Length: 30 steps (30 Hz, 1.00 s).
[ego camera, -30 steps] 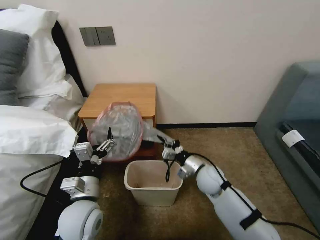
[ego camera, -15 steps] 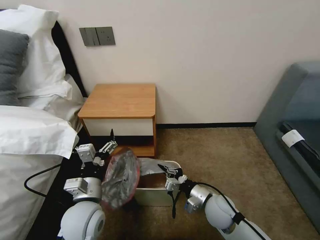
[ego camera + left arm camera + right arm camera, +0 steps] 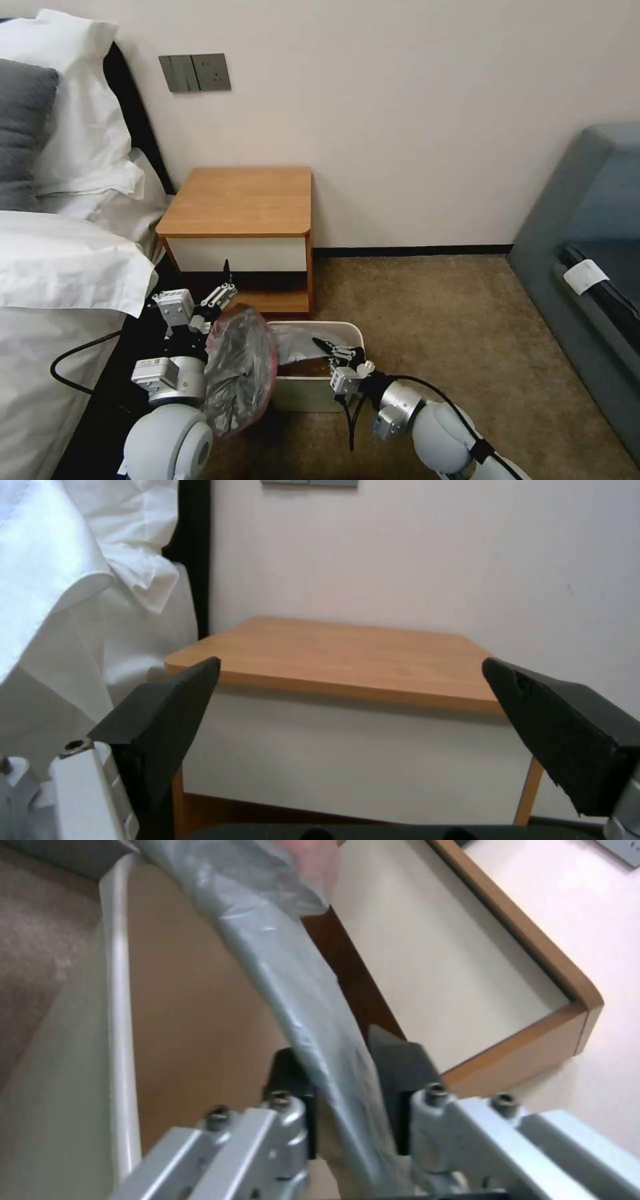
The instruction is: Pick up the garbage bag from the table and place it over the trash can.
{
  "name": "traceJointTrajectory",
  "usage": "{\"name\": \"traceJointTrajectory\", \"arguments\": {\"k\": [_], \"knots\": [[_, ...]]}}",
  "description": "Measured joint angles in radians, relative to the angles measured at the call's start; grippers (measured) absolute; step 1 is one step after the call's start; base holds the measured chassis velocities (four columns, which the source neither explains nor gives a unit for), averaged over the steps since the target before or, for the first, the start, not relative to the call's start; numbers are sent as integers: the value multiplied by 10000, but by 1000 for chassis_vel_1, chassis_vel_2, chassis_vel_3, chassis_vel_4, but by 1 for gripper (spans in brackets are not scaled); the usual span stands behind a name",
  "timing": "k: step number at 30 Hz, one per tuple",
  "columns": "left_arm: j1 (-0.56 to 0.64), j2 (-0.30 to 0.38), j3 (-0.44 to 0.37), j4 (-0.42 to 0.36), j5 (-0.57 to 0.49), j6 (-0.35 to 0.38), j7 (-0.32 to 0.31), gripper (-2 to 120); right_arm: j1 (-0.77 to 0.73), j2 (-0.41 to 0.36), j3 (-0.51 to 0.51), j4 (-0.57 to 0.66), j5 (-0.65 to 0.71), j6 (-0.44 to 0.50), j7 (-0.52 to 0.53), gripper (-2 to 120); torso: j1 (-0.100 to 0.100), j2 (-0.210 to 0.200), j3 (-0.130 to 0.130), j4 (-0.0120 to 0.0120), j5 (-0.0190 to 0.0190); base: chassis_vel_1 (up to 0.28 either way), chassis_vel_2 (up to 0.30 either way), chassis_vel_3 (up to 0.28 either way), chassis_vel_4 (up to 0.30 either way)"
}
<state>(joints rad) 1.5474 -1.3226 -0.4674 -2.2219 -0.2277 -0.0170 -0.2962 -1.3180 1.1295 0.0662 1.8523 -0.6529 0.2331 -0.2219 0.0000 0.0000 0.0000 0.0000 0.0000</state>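
Note:
The garbage bag point(image 3: 239, 368), grey and crinkly with a pink-red rim, hangs bunched at the left side of the beige trash can point(image 3: 308, 395) on the carpet. A stretched strip of the garbage bag point(image 3: 280, 950) runs across the can's opening to my right gripper point(image 3: 331, 351), which is opening around it just above the trash can's rim point(image 3: 120, 990). My left gripper point(image 3: 223, 285) stands open and empty beside the bag's top, facing the table point(image 3: 347, 655). The table point(image 3: 240, 200) stands bare behind the can against the wall.
A bed with white linen point(image 3: 60, 267) lies close on the left, beside my left arm. A grey sofa point(image 3: 593, 253) stands at the right. Open carpet point(image 3: 427, 307) stretches between the can and the sofa. A black cable point(image 3: 67, 360) loops by the bed.
My right arm came down from in front of the table to the can, carrying the bag with it. The bag now hangs at the can's left side instead of spread in the air.

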Motion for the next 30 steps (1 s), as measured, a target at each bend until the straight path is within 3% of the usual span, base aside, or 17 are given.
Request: {"name": "traceJointTrajectory", "arguments": {"k": [9, 12, 14, 15, 16, 17, 20, 24, 28, 30], "knots": [[-89, -4, 30, 131, 35, 0, 3, 98, -163, -369, 406, 158, 963, 16, -640, 51, 0, 0, 0, 0, 0, 0, 0, 0, 0], [-141, -5, 45, 137, 37, 4, 16, 98, -272, -745, 687, 376, 1598, 46, -993, 68, 0, 0, 0, 0, 1, 0, 0, 0, 0], [-148, -6, 46, 140, 37, 5, 17, 98, -289, -804, 750, 414, 1690, 46, -1035, 69, 0, 0, 0, 0, 1, 0, 0, 0, 0], [-182, -10, 56, 168, 38, 8, 25, 98, -372, -1069, 1043, 588, 2058, 46, -1279, 78, 0, 0, 0, 0, 1, 0, 0, 0, 0], [-186, -11, 58, 173, 38, 8, 26, 98, -379, -1084, 1063, 600, 2075, 46, -1292, 78, 0, 0, 0, 0, 1, 0, 0, 0, 0], [-222, -13, 73, 251, 41, 18, 32, 98, -652, -1634, 1716, 957, 2522, -52, -1626, 89, 0, 0, 0, 0, 3, 0, 0, 0, 0], [-233, 4, 78, 288, -45, 68, 34, 98, -927, -2130, 2247, 1207, 2976, -81, -1912, 96, 0, 0, 0, -1, 0, 0, 0, 0, 0], [-91, 259, 19, 188, -891, 785, -16, 98, -1397, -3166, 3509, 1483, 4137, 298, -2745, 100, 0, 0, 0, -2, -1, 0, 0, 0, 0], [206, 713, -212, 40, -1772, 1229, -105, 98, -1628, -3252, 4249, 1573, 4686, 609, -2910, 100, 0, 0, 0, 0, -1, 0, 0, 0, 0], [601, 1052, -358, -192, -2593, 1493, -105, 98, -1708, -2942, 4564, 1620, 4903, 748, -2949, 100, -1, 0, 0, -1, 0, 0, 0, 0, 0]]}}
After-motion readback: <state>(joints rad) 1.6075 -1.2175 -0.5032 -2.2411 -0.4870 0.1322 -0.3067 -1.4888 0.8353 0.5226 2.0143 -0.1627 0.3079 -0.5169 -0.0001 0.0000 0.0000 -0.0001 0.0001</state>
